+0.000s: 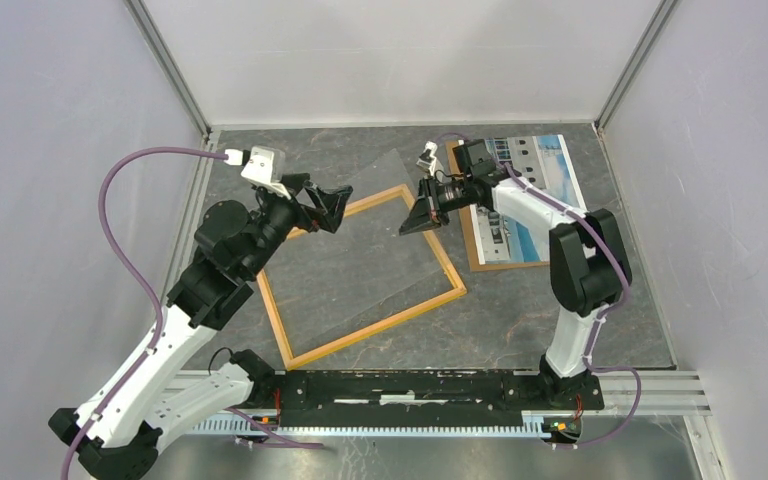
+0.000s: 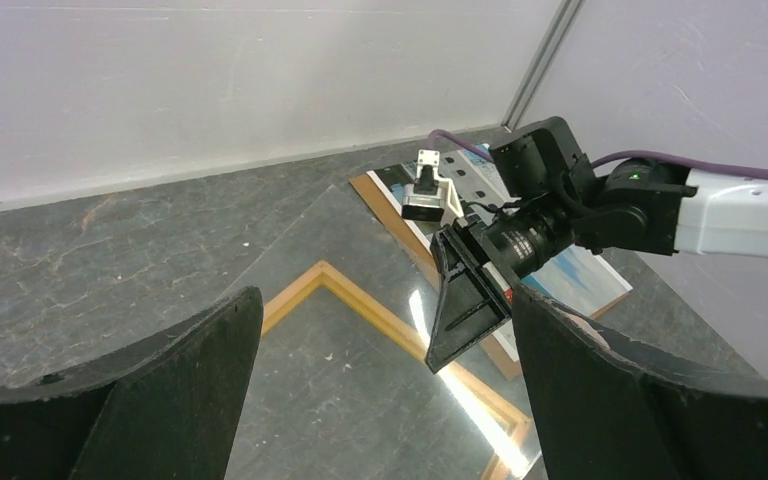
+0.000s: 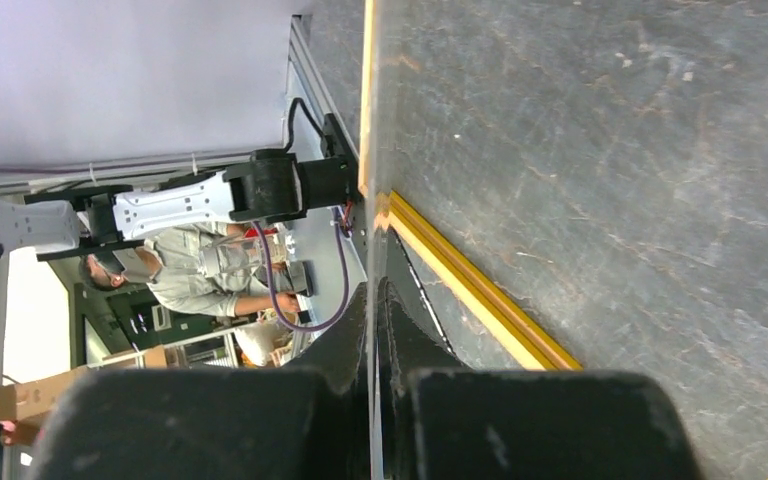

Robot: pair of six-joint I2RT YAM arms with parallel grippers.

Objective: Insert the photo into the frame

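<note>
Black and spread wide, your left claw [image 1: 332, 208] hung over the middle of the frame's far side, holding nothing. The frame, light orange-yellow wood, lay flat and skewed in the middle of the grey stone-patterned counter [image 1: 520, 320]. Through its opening you could see only bare counter, with no print inside.

Over the frame's far side a clear sheet [image 1: 372, 178] stood tilted, one edge up in the air. Your right claw [image 1: 420, 222] was clamped shut on that raised edge, and the right wrist view showed the thin pane running straight between the closed fingers.

Further right, towards the far-right corner of the counter, the photo [image 1: 550, 165] lay face up on a brown backing board [image 1: 472, 245]. It was partly covered by your right arm and close beside the frame.

By my reading you were early in the job. The frame was apart in its pieces and the pane was in hand, but the main move had not begun. You had yet to settle the clear sheet, fetch the photo, lay it within the wooden rails and probably set the board over it. Whether the pane was going in or coming out, I could not tell.
</note>
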